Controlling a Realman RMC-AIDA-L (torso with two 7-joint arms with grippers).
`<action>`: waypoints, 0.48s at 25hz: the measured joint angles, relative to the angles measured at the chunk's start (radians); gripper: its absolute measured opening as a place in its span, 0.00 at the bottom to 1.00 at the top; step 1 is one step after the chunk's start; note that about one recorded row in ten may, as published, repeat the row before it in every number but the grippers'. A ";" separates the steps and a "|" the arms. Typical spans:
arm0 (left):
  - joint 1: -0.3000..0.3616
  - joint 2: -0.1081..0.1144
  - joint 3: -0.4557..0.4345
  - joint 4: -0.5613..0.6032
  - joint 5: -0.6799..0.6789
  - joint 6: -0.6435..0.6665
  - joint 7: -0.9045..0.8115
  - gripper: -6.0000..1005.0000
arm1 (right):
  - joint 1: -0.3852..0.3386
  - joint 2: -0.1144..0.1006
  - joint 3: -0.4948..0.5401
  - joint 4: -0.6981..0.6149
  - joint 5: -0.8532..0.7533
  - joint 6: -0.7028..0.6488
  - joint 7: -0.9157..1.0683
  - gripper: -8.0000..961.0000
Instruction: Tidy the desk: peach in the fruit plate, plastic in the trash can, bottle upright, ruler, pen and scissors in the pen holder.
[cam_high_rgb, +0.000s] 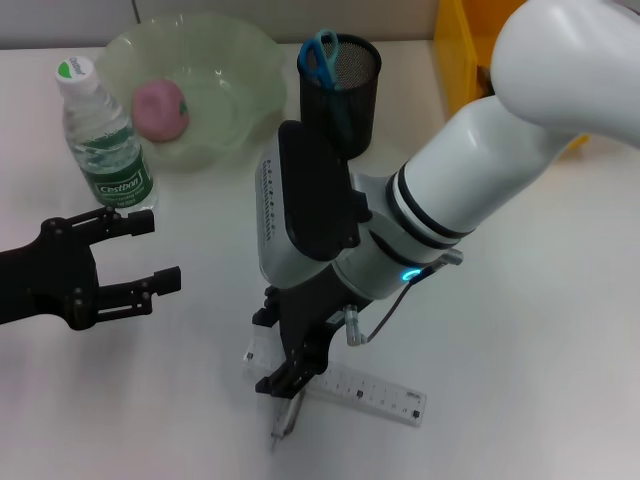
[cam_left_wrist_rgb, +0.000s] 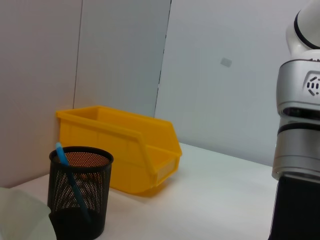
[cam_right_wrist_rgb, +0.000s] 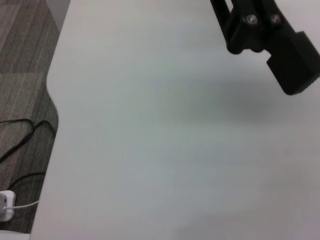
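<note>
Reaching right gripper (cam_high_rgb: 285, 385) over pen (cam_high_rgb: 284, 420) beside ruler (cam_high_rgb: 355, 385) | gripper open, nothing held yet | should pinch pen alone | left gripper (cam_high_rgb: 145, 255) open, empty

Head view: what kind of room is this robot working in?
Probably an office or lab: a white desk with a mesh pen holder, a ruler, a yellow bin, and grey partition walls behind.
</note>
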 joint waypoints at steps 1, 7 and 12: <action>0.000 0.000 0.000 0.000 0.000 0.000 0.000 0.81 | 0.001 0.000 -0.005 0.000 0.000 0.002 0.003 0.81; 0.001 -0.001 0.000 0.000 -0.001 0.002 0.000 0.81 | 0.004 0.000 -0.030 0.003 0.000 0.013 0.012 0.81; 0.001 -0.002 0.000 0.000 -0.001 0.003 0.000 0.81 | 0.004 0.000 -0.051 0.006 0.000 0.026 0.014 0.81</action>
